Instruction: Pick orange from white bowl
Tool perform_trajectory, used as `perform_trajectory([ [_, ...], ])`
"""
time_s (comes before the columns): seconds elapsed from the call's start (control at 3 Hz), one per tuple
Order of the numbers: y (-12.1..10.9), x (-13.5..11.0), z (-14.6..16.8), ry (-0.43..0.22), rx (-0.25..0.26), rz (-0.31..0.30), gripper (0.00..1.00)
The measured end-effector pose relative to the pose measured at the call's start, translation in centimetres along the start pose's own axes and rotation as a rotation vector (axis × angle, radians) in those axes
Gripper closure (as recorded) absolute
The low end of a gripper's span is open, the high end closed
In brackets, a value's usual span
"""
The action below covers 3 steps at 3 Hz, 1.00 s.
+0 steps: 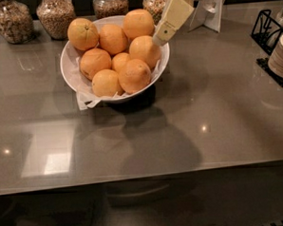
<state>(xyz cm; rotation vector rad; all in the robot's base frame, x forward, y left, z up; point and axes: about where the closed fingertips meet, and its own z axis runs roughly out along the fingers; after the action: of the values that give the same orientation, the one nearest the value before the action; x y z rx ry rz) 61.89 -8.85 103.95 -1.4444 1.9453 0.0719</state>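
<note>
A wide white bowl (pixel 64 67) lined with white paper stands on the grey counter, left of centre at the back. It holds several bright oranges piled together. One large smooth orange (pixel 143 51) lies at the bowl's right side. An orange with a dark stem dimple (pixel 82 34) sits at the top left, and a smaller one (pixel 120 62) is in the middle. My cream-coloured gripper (pixel 160 39) reaches down from the upper right, its tip just above the right-hand orange, over the bowl's right rim. It holds nothing that I can see.
Several glass jars of grain (pixel 55 15) stand in a row behind the bowl. A white card stand (pixel 210 10) is at the back right. A black wire rack (pixel 266 28) and a stack of plates (pixel 281 56) are at the right edge. The counter's front edge (pixel 145 179) runs across.
</note>
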Motion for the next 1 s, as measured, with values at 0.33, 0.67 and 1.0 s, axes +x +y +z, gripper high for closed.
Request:
perform_trajectory([
  [0.33,-0.4,-3.2,1.3,-0.048,0.003,-0.017,0.0],
  [0.67,-0.7,-5.2,2.7,-0.068,0.013,-0.01,0.0],
  [1.0,-1.3,-5.6,4.4,-0.059,0.029,0.024,0.0],
])
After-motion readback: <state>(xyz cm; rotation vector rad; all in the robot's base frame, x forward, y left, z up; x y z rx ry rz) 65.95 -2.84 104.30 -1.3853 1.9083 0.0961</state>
